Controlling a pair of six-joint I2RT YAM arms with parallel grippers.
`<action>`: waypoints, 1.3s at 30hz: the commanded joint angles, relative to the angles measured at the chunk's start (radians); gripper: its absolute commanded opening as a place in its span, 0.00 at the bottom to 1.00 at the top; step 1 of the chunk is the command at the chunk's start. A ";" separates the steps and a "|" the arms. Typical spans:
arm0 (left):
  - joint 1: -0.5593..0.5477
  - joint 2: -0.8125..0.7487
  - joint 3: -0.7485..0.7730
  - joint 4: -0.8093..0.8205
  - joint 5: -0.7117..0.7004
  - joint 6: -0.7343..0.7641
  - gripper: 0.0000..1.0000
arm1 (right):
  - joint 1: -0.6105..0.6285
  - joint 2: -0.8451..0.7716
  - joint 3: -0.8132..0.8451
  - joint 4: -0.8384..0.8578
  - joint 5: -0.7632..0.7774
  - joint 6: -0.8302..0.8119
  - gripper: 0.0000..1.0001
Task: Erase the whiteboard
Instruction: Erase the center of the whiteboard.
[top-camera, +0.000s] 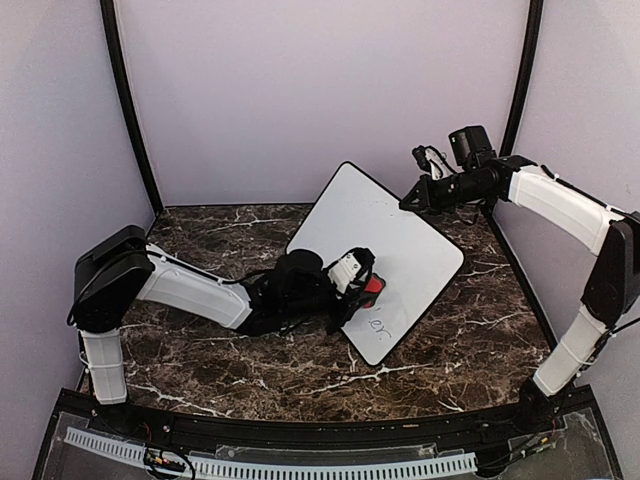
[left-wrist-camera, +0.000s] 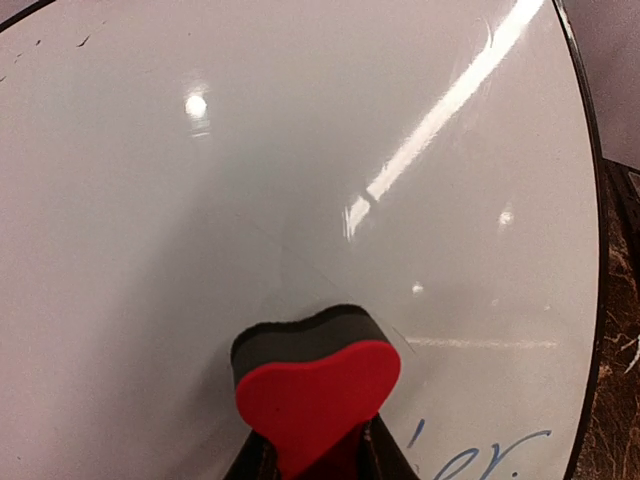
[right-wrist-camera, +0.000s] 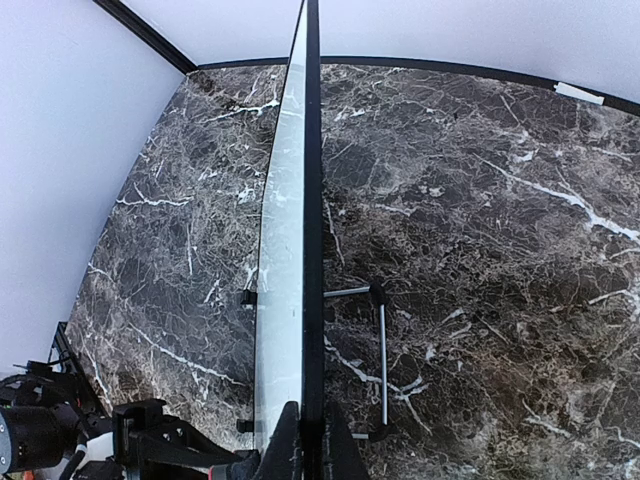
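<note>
The left arm (top-camera: 190, 290) extends from the left side of the tabletop (top-camera: 220, 365) toward the centre. The left gripper (top-camera: 360, 280) is closed narrowly on the eraser (top-camera: 374, 288). In the left wrist view the eraser (left-wrist-camera: 315, 395) is a red heart-shaped block with a dark grey pad layer, seated between the two fingers (left-wrist-camera: 262, 466). The pad end faces the board surface. Actual contact cannot be confirmed.

The whiteboard (top-camera: 390, 225) occupies the centre of the tabletop, rotated so that one corner points toward the arm bases. In the right wrist view it is seen edge-on (right-wrist-camera: 312, 200), with marble visible on both sides and a wire bracket (right-wrist-camera: 381, 360) on its rear face. The board is therefore raised at a tilt and not lying flat. Most of the glossy surface (left-wrist-camera: 300, 150) carries no marks. Blue lettering (left-wrist-camera: 480, 455) is located near the lower corner, just beside the eraser, and the top view shows the same lettering (top-camera: 380, 325).

The right arm (top-camera: 560, 200) reaches in from the right side. The right gripper (top-camera: 408, 203) is clamped on the far right edge of the whiteboard. In the right wrist view, the right gripper (right-wrist-camera: 306, 455) has its jaws pressed against both faces of the board edge.
</note>
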 joint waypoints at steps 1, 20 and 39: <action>0.059 0.042 0.028 -0.133 -0.107 -0.008 0.00 | 0.023 -0.018 -0.018 -0.047 -0.019 0.013 0.00; 0.063 0.114 -0.087 -0.076 0.032 -0.045 0.00 | 0.024 -0.010 -0.016 -0.045 -0.022 0.015 0.00; 0.047 0.074 -0.110 -0.113 0.040 -0.046 0.00 | 0.026 0.003 -0.014 -0.041 -0.034 0.009 0.00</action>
